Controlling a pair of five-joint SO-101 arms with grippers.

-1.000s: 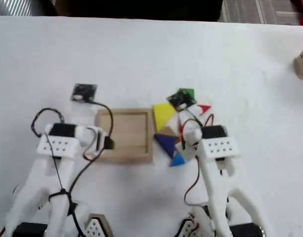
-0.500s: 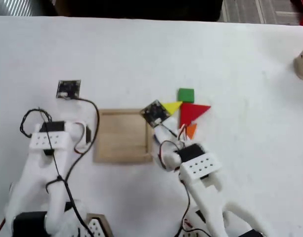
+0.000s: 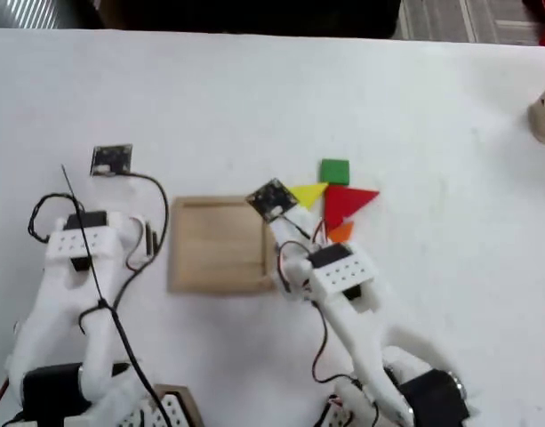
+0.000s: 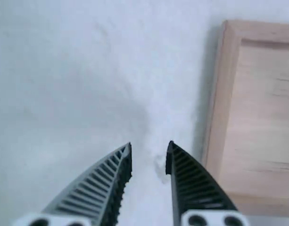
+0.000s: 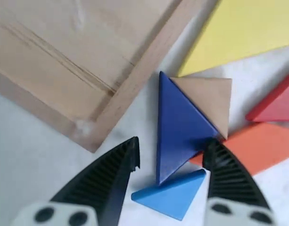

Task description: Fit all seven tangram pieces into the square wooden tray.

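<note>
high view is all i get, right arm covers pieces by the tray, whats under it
Observer: A dark blue triangle lies between the open fingers of the right end effector, by the tray.
Operator: any others hidden there
Observer: A light blue triangle and a plain wooden triangle lie right beside it.
Operator: and the other arm, open or shut
Observer: The left end effector is slightly open, empty, over bare table.

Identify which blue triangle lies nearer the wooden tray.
The dark blue triangle: its tip nearly meets the tray; the light blue triangle lies farther off.
</note>
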